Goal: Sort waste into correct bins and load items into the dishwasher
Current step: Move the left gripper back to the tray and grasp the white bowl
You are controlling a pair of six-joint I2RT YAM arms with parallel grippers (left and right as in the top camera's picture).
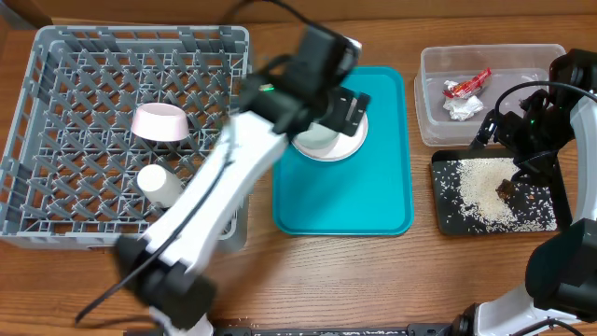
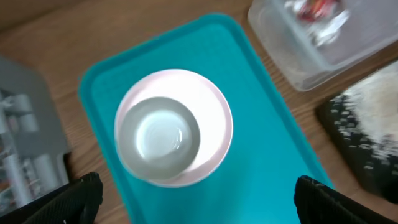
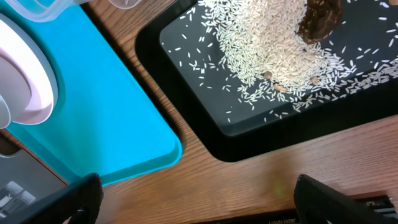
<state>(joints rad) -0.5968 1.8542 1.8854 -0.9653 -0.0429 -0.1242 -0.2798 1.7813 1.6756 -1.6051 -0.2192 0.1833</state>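
Seen from overhead, the grey dish rack (image 1: 56, 140) fills the 9 o'clock side of the counter (image 1: 373, 271). A pinkish bowl (image 1: 160, 122) sits on its lattice, and the white cup (image 1: 159, 185) is near it at 6 o'clock. The teal tray (image 1: 373, 187) lies at the centre. Toward its 12 o'clock end it carries the white plate (image 1: 353, 140), and the greyish bowl (image 2: 158, 140) rests on the plate's 8 o'clock part in the left wrist view.

The left arm (image 1: 233, 177) reaches from 7 o'clock across the rack's edge. The left jaws are spread wide and grasp nothing, hanging above the bowl and plate with one fingertip (image 2: 68, 199) at each lower corner of the wrist view.

The clear tub (image 1: 429, 103) stands at 2 o'clock, holding the red wrapper (image 1: 466, 86) and, at 6 o'clock of it, the paper wad (image 1: 464, 107). Just beside the tub at 6 o'clock lies the black tray (image 1: 448, 215), strewn with rice grains (image 1: 485, 191); the brown lump (image 3: 320, 18) sits on the heap.

The right arm (image 1: 536, 126) is over the black tray. The right jaws are likewise fully released and empty, apart from the rice below.
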